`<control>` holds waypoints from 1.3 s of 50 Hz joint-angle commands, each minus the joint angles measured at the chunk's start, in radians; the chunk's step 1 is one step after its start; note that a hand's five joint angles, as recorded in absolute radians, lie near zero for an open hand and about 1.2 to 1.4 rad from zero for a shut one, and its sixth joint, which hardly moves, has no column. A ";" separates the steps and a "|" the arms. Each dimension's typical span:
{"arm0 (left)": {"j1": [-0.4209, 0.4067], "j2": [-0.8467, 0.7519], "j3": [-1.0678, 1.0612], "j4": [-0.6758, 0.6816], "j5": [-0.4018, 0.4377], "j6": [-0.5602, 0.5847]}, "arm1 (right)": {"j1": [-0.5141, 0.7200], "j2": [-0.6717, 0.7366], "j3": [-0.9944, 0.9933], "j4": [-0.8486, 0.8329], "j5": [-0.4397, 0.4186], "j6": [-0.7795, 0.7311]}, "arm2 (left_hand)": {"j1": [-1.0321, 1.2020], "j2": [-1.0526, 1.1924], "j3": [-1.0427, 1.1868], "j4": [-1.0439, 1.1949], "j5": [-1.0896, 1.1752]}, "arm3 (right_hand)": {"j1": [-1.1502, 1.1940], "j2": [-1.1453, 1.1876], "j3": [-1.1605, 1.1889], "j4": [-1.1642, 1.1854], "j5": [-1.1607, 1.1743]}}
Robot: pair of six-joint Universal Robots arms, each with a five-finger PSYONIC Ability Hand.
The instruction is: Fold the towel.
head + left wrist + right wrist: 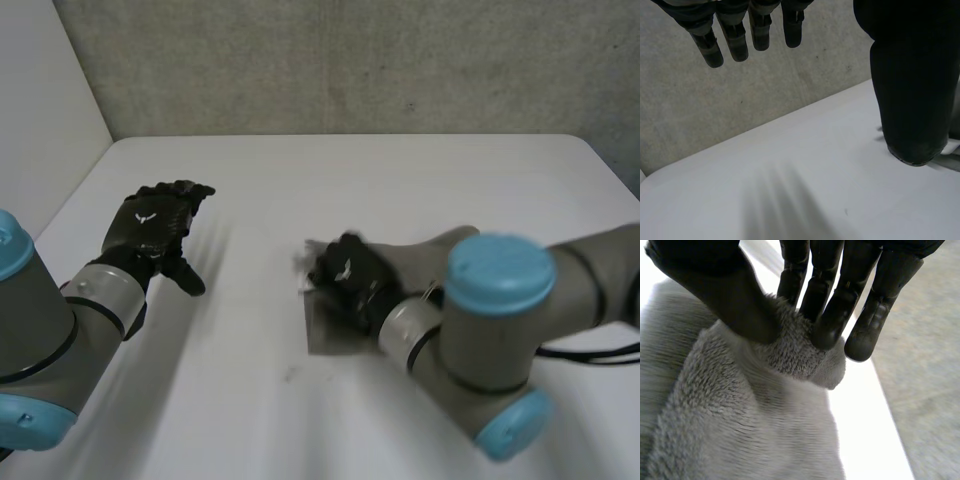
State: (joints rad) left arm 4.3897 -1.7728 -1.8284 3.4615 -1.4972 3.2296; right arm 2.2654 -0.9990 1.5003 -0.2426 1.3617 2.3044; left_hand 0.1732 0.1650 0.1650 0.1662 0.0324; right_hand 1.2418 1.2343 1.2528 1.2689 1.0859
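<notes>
Table (420, 180), white, bears a grey towel (328, 335) right of centre, largely under the right hand (345, 272), long axis unreadable. Right wrist view adds fluffy pile, a bunched edge pinched between that hand's thumb and fingers. Left hand (150, 222) hovers well apart, fingers straight, holding nothing.

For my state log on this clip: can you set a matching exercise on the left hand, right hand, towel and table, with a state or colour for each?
Things:
1. left hand
2. right hand
3. towel
4. table

States or colours:
A. white
B. grey and fluffy
C. open, holding nothing
D. pinching cloth between thumb and fingers

Pairs: 1-C, 2-D, 3-B, 4-A
</notes>
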 commanded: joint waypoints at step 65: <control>-0.188 -0.065 0.113 -0.039 0.063 0.139 | -0.392 -0.055 -0.091 0.405 -0.122 0.701 | 0.001 0.010 0.010 0.008 -0.032 | -1.067 -1.060 -1.078 -1.094 -1.086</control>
State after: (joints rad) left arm 4.2024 -1.8312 -1.7302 3.4372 -1.4352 3.3755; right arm 1.8663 -1.1233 1.4768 0.1348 1.2331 2.9827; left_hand 0.1732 0.1649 0.1649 0.1651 0.0324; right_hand 0.2293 0.2540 0.2404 0.2569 0.0602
